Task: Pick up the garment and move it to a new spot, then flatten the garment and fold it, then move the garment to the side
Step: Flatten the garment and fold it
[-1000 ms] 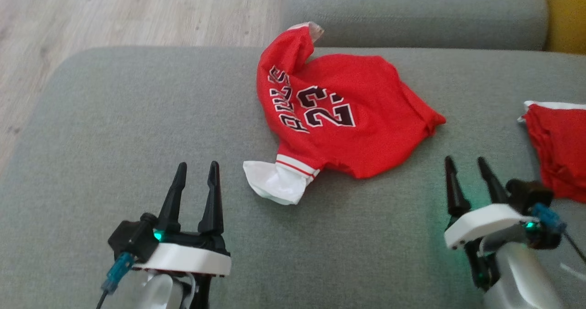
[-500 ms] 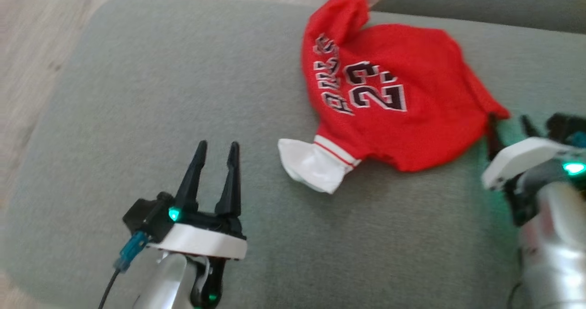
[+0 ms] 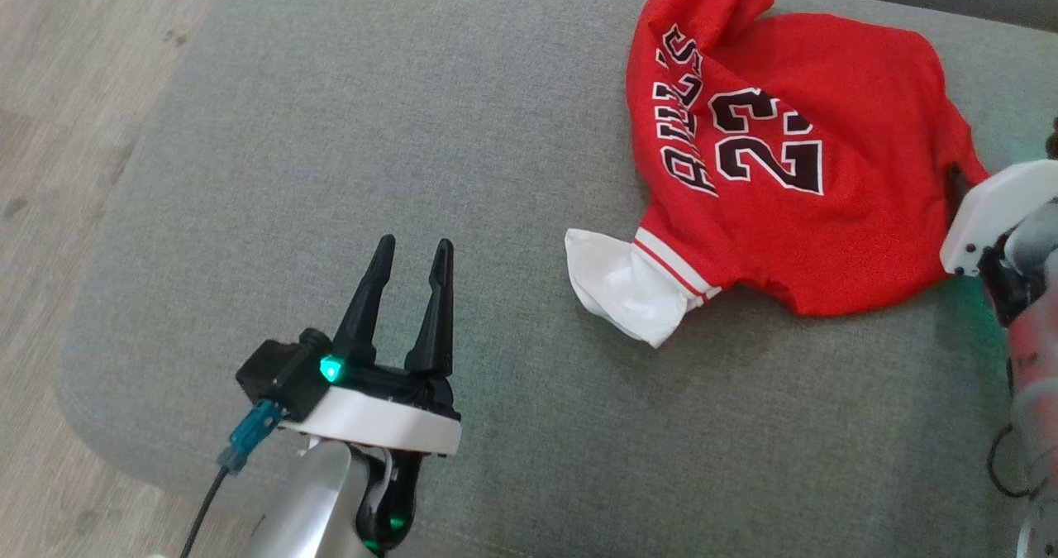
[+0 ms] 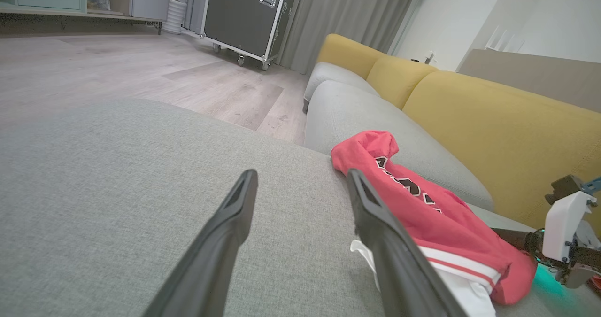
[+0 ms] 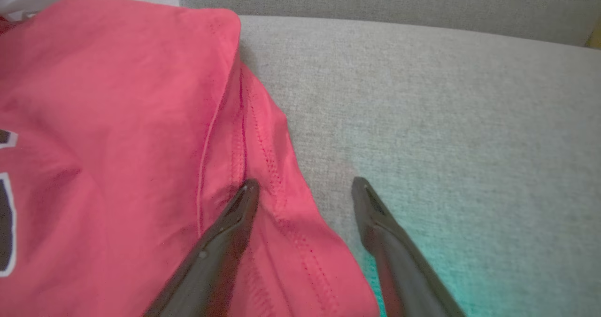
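We're on the red jersey (image 3: 785,169), and it lies crumpled on the far right part of the grey cushion (image 3: 331,128), number and lettering facing up. One end bunches up at the far edge, and at the near left corner a white flap (image 3: 620,289) sticks out past the striped trim.

Now the left gripper (image 3: 415,244): jaws spread wide, nothing between them, hovering over bare cushion at the near left, well apart from the jersey.

Over to the right gripper (image 5: 305,181), and it's right at the jersey's right edge, jaws wide apart and straddling the hem. One finger (image 5: 225,232) sits over the red cloth beside the seam, the other finger over grey cushion just beside the edge. We can't tell whether either tip presses down, but nothing is pinched, and the cloth lies loose between them. A green glow spills onto the cushion under it.

Beyond the cushion, the left wrist view gives us a yellow backrest (image 4: 493,129), and there's wood floor (image 3: 50,128) off to the left.
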